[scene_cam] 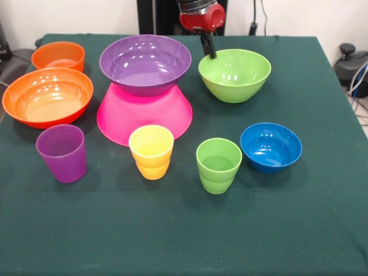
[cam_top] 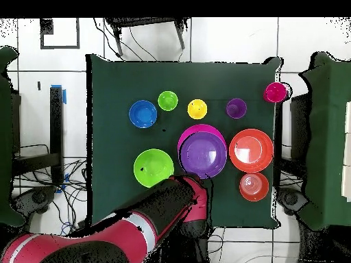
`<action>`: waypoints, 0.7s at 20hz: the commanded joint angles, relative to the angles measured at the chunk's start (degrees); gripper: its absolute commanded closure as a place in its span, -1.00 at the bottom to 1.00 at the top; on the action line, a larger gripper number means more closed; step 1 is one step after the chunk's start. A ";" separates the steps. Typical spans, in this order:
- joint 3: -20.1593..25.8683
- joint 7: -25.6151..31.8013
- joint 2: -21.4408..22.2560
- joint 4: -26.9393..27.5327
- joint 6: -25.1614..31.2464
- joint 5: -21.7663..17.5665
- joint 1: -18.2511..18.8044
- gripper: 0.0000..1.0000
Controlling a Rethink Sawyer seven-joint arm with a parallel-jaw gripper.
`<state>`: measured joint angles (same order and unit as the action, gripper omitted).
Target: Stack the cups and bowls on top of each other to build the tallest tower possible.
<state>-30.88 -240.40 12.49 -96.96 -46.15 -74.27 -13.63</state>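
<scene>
The tower is a purple bowl (scene_cam: 145, 62) standing upright on an inverted pink bowl (scene_cam: 144, 115); from overhead the purple bowl (cam_top: 203, 152) covers most of the pink bowl (cam_top: 199, 128). The lime green bowl (scene_cam: 234, 75) (cam_top: 153, 167) sits on the table beside it. My gripper (scene_cam: 208, 46) hangs at that bowl's far rim, on the side toward the purple bowl, and holds that rim. In a front row stand the purple cup (scene_cam: 61, 152), yellow cup (scene_cam: 151, 151), green cup (scene_cam: 218, 165) and small blue bowl (scene_cam: 271, 146). A pink cup (cam_top: 275, 92) sits at the table's edge in the overhead view.
A large orange bowl (scene_cam: 47, 96) (cam_top: 251, 149) and a small orange bowl (scene_cam: 58, 56) (cam_top: 253, 185) stand beside the tower, on the side away from the lime bowl. In the overhead view my arm (cam_top: 137, 222) reaches in from the lower left.
</scene>
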 commanded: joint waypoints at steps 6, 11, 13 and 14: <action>8.69 8.62 0.05 0.89 1.95 1.27 1.60 1.00; 8.53 8.06 3.86 -0.33 -3.13 -1.11 2.67 1.00; 9.07 8.14 4.74 -0.60 -4.79 -1.34 3.35 1.00; 9.36 8.37 5.26 -0.88 -5.59 -1.08 3.61 1.00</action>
<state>-30.63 -240.40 15.28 -97.31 -47.80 -74.28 -11.89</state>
